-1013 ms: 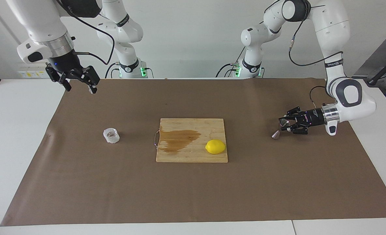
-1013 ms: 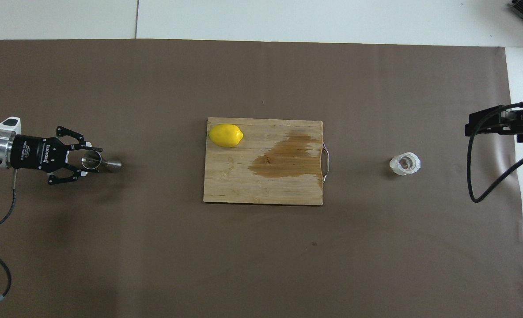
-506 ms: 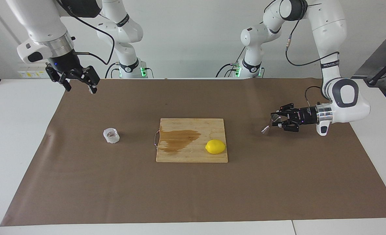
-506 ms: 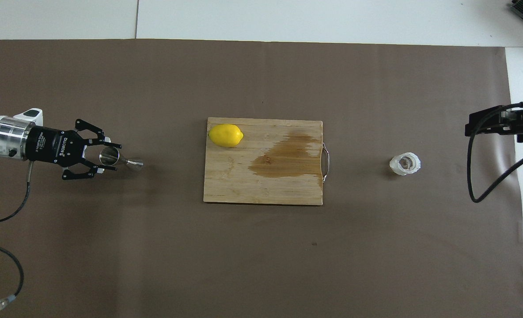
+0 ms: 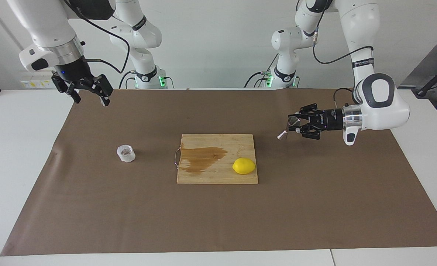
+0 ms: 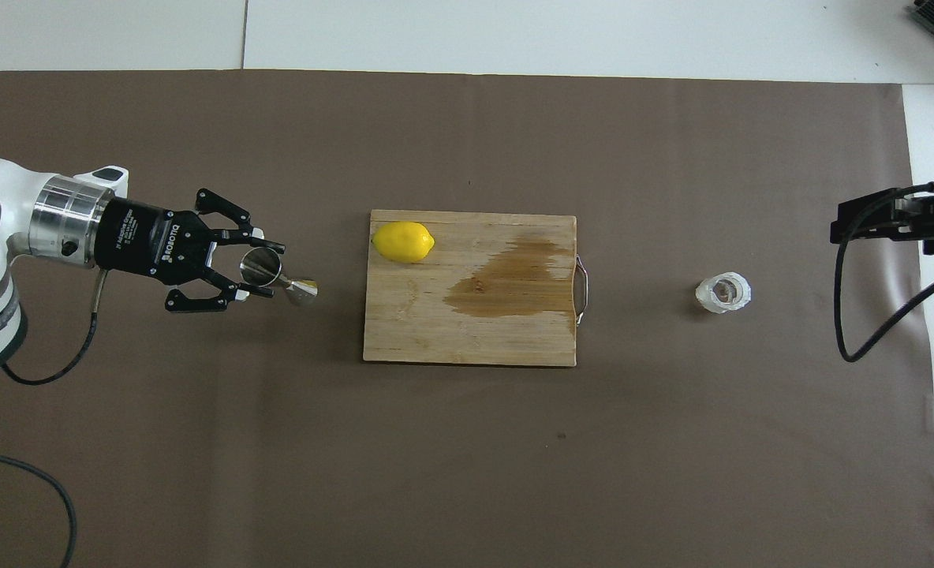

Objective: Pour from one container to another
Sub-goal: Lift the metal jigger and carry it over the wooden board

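Brown paper [image 5: 218, 214] covers a white table [image 5: 19, 147] before a pale wall. The left gripper [image 5: 299, 125] pinches the jigger [image 5: 288, 127] in the air over the paper beside the board [image 5: 218, 175] — the cup [image 5: 126, 153] stands well apart, toward the right arm's end. The right gripper [image 5: 89, 96] waits, fingers spread.

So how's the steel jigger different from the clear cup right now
The steel jigger is held in the air by the left gripper, over the brown mat; the clear cup stands on the mat toward the right arm's end, untouched. The jigger is tilted, the cup upright. The jigger is shiny, hourglass-shaped metal; the cup is squat, whitish and translucent. Both are small and off the cutting board.
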Action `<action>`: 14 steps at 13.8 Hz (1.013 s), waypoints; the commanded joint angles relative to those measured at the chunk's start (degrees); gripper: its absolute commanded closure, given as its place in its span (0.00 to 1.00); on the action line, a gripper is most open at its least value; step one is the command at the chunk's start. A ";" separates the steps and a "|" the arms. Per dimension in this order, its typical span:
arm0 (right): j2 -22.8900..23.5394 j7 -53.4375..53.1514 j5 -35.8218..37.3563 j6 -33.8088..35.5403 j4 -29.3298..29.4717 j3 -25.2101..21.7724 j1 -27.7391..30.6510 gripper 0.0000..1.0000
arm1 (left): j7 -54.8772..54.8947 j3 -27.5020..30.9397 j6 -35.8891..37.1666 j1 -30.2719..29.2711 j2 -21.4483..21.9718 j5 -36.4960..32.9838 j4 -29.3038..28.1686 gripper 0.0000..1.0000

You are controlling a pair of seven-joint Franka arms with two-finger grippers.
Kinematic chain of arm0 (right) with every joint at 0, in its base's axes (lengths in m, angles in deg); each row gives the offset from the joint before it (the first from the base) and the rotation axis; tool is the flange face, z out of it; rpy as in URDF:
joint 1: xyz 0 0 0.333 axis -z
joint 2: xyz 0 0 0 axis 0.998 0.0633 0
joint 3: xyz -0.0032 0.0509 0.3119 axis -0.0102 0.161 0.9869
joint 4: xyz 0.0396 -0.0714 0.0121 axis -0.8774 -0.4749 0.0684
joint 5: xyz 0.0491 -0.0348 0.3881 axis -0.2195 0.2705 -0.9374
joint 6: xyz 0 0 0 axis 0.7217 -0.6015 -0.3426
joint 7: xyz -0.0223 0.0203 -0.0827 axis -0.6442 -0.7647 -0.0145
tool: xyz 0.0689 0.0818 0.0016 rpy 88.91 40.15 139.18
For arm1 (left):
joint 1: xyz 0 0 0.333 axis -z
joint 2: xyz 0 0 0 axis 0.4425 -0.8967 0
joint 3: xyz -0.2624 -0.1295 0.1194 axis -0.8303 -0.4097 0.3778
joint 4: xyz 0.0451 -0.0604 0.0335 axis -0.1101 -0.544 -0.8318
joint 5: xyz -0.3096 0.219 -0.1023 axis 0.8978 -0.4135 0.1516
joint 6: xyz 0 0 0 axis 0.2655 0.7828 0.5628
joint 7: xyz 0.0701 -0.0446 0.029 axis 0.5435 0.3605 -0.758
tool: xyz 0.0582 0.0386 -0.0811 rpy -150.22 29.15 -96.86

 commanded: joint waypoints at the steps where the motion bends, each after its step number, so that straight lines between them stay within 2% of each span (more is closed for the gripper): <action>1: -0.97 -0.67 -0.62 -0.24 -1.08 0.58 0.55 0.00 | -1.11 0.83 -7.26 5.15 4.30 5.87 -5.96 1.00; 4: -0.97 -0.40 -0.62 -0.33 -1.08 0.67 0.55 0.00 | -1.11 0.83 -15.97 11.56 5.54 12.55 -8.69 1.00; 8: -0.88 -0.14 -0.62 -0.77 -1.08 0.67 0.55 0.00 | -0.58 0.83 -32.65 22.10 5.54 20.90 -10.71 1.00; 10: -0.97 -0.14 -0.62 -0.77 -1.08 0.67 0.63 0.00 | 1.78 0.83 -42.41 28.00 5.54 27.04 -12.65 1.00; 14: -0.97 -0.05 -0.62 -0.77 -1.17 0.67 0.63 0.00 | 9.51 0.83 -53.42 35.74 4.93 39.61 -14.24 1.00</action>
